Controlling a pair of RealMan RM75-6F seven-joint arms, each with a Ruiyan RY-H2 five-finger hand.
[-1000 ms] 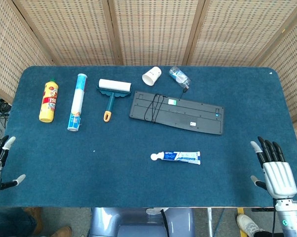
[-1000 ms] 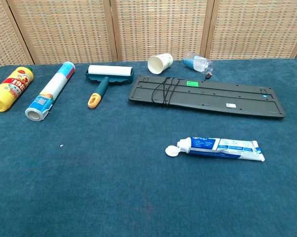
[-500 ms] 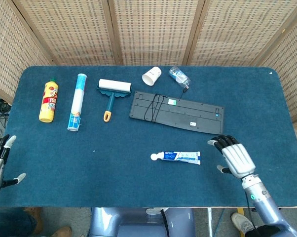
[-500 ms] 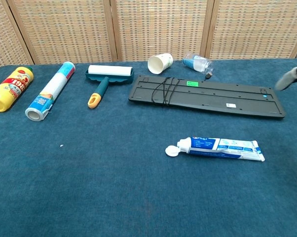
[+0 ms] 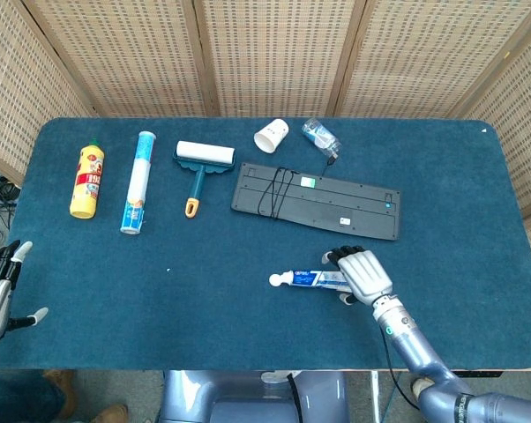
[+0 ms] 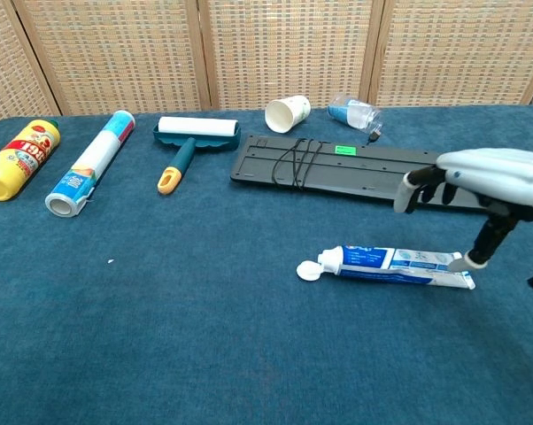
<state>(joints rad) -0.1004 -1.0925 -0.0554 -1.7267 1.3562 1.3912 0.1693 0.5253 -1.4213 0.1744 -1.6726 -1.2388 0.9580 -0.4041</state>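
Chest view shows us our right robot hand open above the tail of the toothpaste tube lying mid-bench: light, soft, slippery, so we'd pinch its firmer cap-end shoulder.

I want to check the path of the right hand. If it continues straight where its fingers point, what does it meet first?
The right hand hovers over the white-and-blue toothpaste tube, fingers aimed past it. Going straight, it would probably meet the keyboard first, though its height above it is unclear.

Bright, even overhead light; soft faint shadows, no glare. Both views sharp w/ slight edge distortion.
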